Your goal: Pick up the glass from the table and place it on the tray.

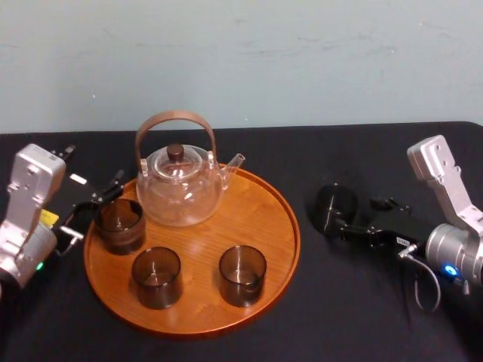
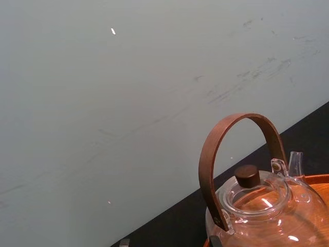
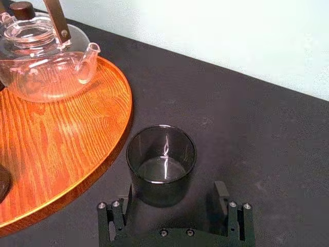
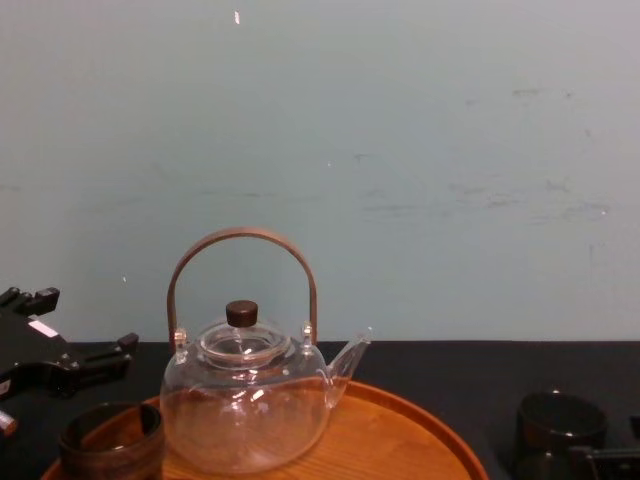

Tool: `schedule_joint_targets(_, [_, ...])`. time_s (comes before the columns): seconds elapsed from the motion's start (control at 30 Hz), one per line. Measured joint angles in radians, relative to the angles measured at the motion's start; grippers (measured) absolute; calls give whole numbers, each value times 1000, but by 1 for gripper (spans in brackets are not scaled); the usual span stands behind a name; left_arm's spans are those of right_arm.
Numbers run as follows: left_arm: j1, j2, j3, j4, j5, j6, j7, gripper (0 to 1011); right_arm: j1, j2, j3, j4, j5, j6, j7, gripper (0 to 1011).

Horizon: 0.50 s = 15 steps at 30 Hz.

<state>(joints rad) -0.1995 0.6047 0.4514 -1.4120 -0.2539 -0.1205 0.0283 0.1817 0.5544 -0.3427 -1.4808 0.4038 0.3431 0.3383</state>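
The glass (image 3: 161, 164) stands up straight on the table (image 3: 247, 128) just beside the tray (image 3: 61, 144), just ahead of the spread-apart fingers of the right gripper (image 3: 174, 200), so that arm's nearer vs. the left gripper (image 1: 96, 205) by the tray's left side.

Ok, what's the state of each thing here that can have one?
glass: upright, empty, on the table beside the tray
right gripper: open, fingers just short of the glass
left gripper: by the tray's left edge
teapot: upright on the tray, lid on
thick-rimmed cup: upright on the tray
two front cups: upright on the tray
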Motion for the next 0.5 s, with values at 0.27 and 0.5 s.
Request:
schedule_joint_targets(0.27, [0,0,0,0,0,0,0,1001,39,-26,-12,38,-22,5,27,1002])
schedule_joint_targets(0.5, [0,0,0,0,0,0,0,1002,63,-45,-23,62,-37,6,42,1002])
